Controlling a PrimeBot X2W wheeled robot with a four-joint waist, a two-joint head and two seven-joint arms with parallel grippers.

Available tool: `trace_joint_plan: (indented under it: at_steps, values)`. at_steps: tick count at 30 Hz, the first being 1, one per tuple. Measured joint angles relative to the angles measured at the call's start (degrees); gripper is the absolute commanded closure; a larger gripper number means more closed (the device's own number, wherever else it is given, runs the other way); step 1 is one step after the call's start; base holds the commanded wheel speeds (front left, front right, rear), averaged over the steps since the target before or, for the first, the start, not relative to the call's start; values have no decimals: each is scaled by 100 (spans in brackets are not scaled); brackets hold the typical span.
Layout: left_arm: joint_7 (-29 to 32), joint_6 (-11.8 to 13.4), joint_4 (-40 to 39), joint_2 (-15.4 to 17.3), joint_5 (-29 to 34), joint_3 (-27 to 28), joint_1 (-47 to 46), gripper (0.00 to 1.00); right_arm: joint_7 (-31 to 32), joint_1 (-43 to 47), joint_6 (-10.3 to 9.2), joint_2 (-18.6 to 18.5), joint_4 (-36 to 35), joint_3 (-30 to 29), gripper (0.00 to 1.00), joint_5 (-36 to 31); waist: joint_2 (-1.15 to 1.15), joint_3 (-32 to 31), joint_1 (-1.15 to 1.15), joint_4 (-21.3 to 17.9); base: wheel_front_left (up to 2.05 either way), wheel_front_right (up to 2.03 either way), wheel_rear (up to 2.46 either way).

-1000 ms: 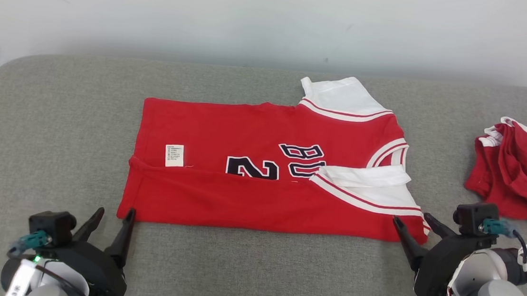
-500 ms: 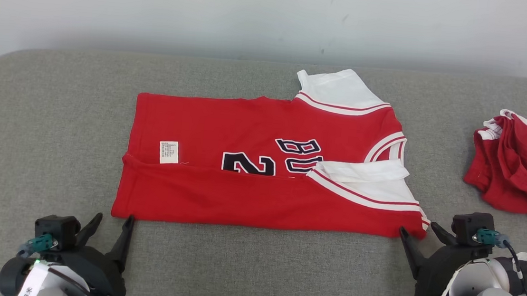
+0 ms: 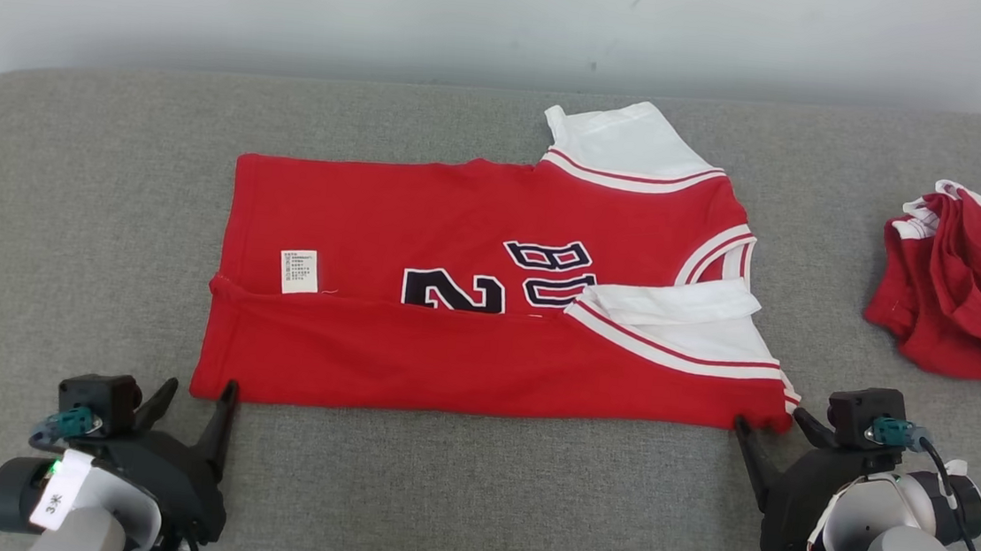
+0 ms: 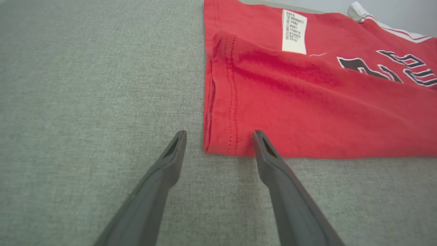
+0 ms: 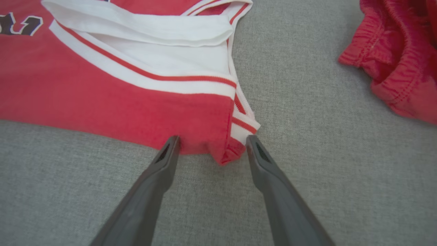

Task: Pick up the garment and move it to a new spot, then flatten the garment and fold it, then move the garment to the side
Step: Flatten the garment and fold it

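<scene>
Since the earlier frames the head camera was tilted, so the whole scene was seen shifted up and left; measured against the cloth, the right pincer (image 3: 769, 416) was drawn back from over the near right corner of the red jersey with white sleeves (image 3: 425, 216) to that corner's very edge, while the left pincer (image 3: 199, 385) was kept just beside the near left corner. The jersey was spread flat in the middle of the grey fabric-covered bench (image 3: 470, 505), neck end to the robot's right, hem to the left. Its near long side was folded up over the body, so that the lower part of the dark number and lettering (image 3: 499, 281) was covered, and one white sleeve was doubled over on that fold. A white care label (image 3: 299, 271) was seen near the hem. Both pincers were held wide open with nothing gripped. In the left wrist view the hem corner was framed between the two fingers, one fingertip set at the cloth's edge and the other over bare bench. In the right wrist view the striped corner was framed likewise; whether the cloth was touched could not be told. A crumpled red garment with white trim (image 3: 969, 291) was seen well apart at the bench's right end.
</scene>
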Motion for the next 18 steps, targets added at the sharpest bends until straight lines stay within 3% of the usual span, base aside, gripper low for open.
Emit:
trace_joint_plan:
  at_steps: [2, 3, 4, 5, 18]
  values:
    - [1, -47, 99, 0, -5, -13, -32, 0, -5, -20, -1, 10, 26, 4, 0, -1, 0, 24, 0, -9, 0, 0, 0]
    - [1, -46, 140, -13, -10, -4, -34, 50, -10, -37, -1, 13, 52, 9, 56, -1, 0, 31, 0, -10, 0, 0, 0]
    - [1, -47, 182, -21, -11, -12, -34, 91, -10, -52, -1, 13, 69, 22, 100, -2, 0, 37, 1, -12, 0, 0, 0]
    - [0, -48, 223, -21, -9, -23, -35, 100, -16, -57, -1, 20, 86, 32, 100, -2, 0, 42, 0, -13, 0, 0, 0]
    - [-176, -145, 510, -160, -152, -1, -121, 100, -201, -61, 90, 22, 314, -3, 100, 14, 0, -104, 0, 29, 0, 0, 0]
